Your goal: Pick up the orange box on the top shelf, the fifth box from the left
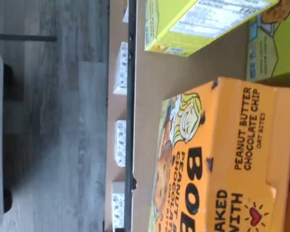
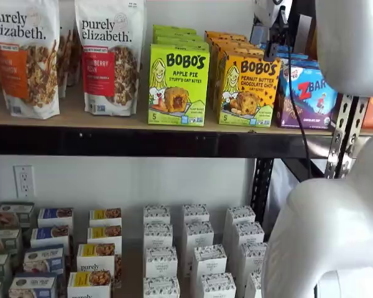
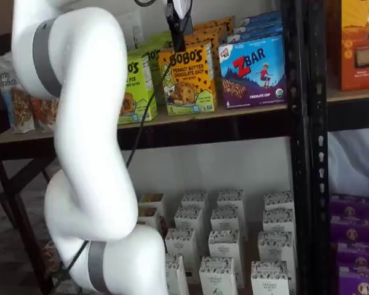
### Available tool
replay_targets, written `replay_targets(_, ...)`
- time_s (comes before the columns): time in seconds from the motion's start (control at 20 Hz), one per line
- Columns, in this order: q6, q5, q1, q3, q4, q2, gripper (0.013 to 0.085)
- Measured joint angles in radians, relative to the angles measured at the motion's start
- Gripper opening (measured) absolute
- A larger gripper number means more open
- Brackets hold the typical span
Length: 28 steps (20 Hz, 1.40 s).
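Up on the top shelf (image 2: 112,118), a tan wooden board with a thick black front rail, the orange box (image 2: 248,90) stands upright at the front edge, heading a row of like cartons behind it. Its face reads "BOBO'S Peanut Butter Chocolate Chip" beside a cartoon blonde girl. In both shelf views it sits between a lime-green Apple Pie carton (image 2: 178,85) on one side and a blue ZBar box (image 2: 308,93) on the other, close to each.

The gripper (image 3: 177,27) hangs from the top edge of a shelf view, just above and in front of the orange box's upper edge. Only a dark, narrow part of it shows there, side-on, with a black cable (image 3: 135,147) trailing down past the shelf rail; no box is between the fingers, and the jaws stand spread wide, released. It does not appear to touch the carton.

The wrist view, turned on its side, looks down on the orange box's top and face, very near, with the lime-green carton's nutrition panel apart from it across bare shelf board.

Granola bags (image 2: 109,56) marked "purely elizabeth." stand farther along the same shelf. Below, a lower shelf holds rows of small white cartons (image 2: 196,254) with dark patterned tops. The white arm (image 3: 89,141) fills much of the foreground. A pale wall with a power socket (image 2: 23,181) lies behind, and grey wood-look flooring (image 1: 53,121) below.
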State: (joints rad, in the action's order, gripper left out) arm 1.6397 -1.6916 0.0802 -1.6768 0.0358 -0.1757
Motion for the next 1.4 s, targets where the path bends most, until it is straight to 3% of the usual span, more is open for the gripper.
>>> replay_targets(0.55, 0.015, -0.116, 0.006, -0.102, -0.038, 0.092, 0.0850)
replay_targets(1.4, 0.011, -0.063, 0.012, -0.049, -0.001, 0.093, 0.0850)
